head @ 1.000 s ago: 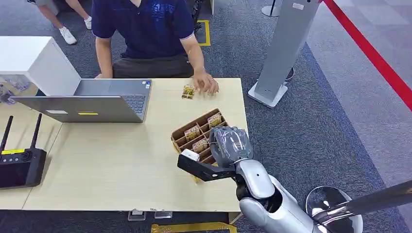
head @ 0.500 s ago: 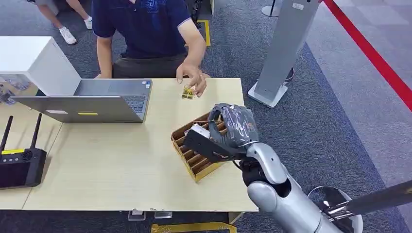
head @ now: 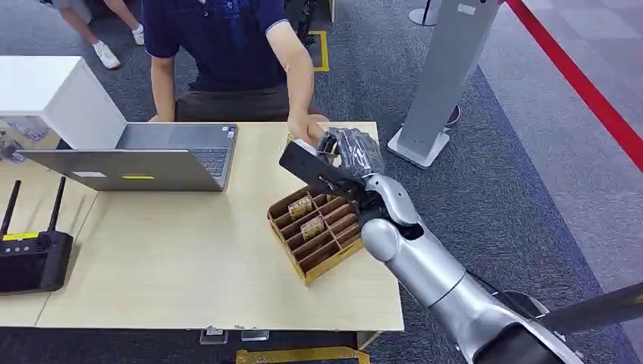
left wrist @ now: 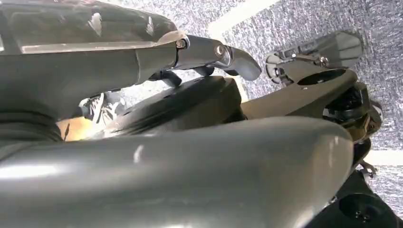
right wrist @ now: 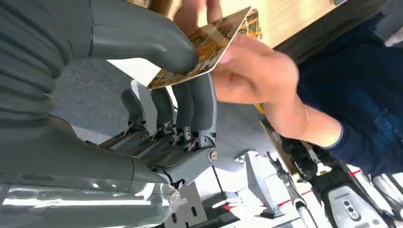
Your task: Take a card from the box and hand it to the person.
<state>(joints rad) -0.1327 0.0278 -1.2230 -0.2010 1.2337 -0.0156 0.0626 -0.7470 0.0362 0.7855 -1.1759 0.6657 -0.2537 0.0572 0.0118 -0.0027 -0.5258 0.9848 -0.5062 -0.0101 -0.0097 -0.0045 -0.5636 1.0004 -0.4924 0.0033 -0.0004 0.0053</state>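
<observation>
The right hand (head: 350, 150) is raised over the far edge of the table (head: 182, 258), near its far right corner. In the right wrist view the thumb and fingers (right wrist: 187, 102) pinch a card (right wrist: 206, 50). The person's hand (right wrist: 252, 71) touches the card's other end; whether it grips the card cannot be told. The card's print is gold and brown, too blurred to read. In the head view the right hand and its black wrist bracket hide the card and most of the person's hand.

The box (head: 315, 231), a brown cardboard tray with slotted compartments, sits near the right edge of the table, just beside the right forearm. Two cards stand upright in its slots; their labels are too small to read.

The left hand (left wrist: 209, 52) appears in the left wrist view with fingers extended and nothing seen between them; the grey cover hides most of it.

An open laptop (head: 144, 159) sits by the far edge, left of the box. A black device with two antennas (head: 30, 254) lies at the left edge, bearing a yellow label, unreadable. A grey pedestal (head: 440, 76) stands on the carpet beyond the far right corner.
</observation>
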